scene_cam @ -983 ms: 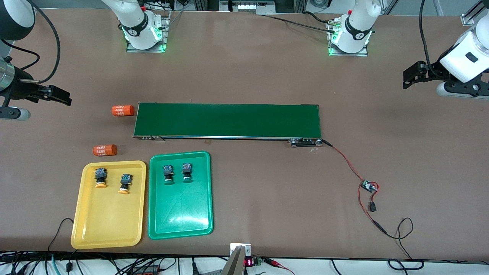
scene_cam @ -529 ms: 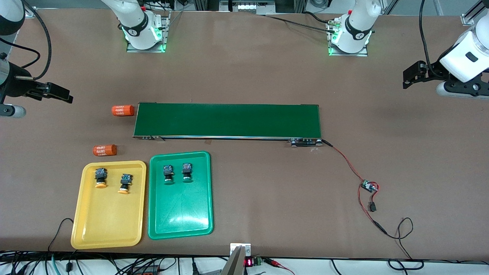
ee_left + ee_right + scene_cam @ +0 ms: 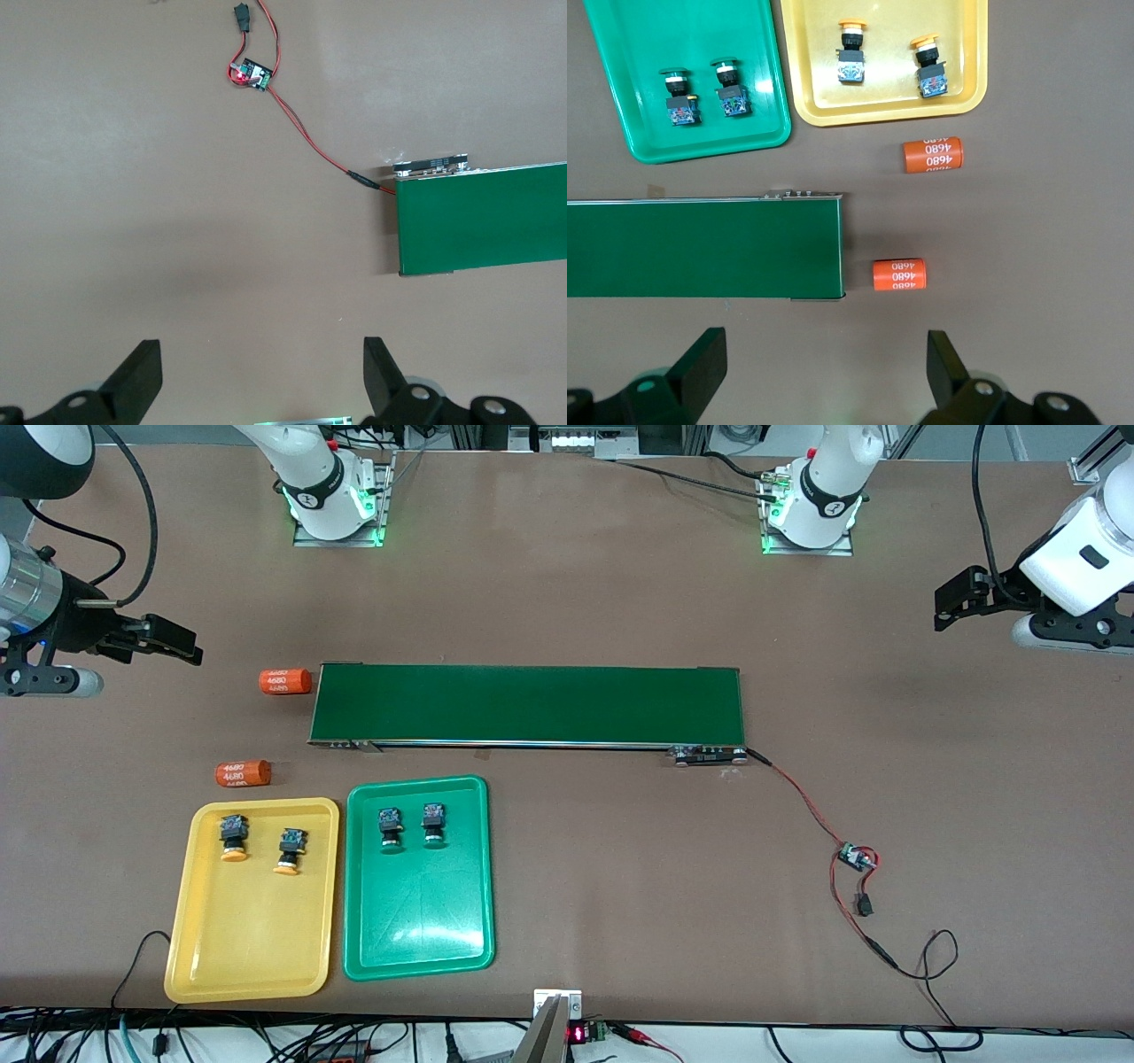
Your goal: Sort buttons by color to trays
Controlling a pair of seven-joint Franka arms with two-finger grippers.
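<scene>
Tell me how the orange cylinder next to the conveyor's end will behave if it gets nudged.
The cylinder lies on its side on the bare table, so it would probably roll. Its round, smooth-looking wall may slip between jaws. It looks rigid, so it should hardly deform.

Two yellow buttons in yellow tray, two green buttons in green tray.

White "4680" print runs around both orange cylinders: one lying at the end of the long dark-green belt, the other beside the yellow tray's corner. I can read nothing else.
</scene>
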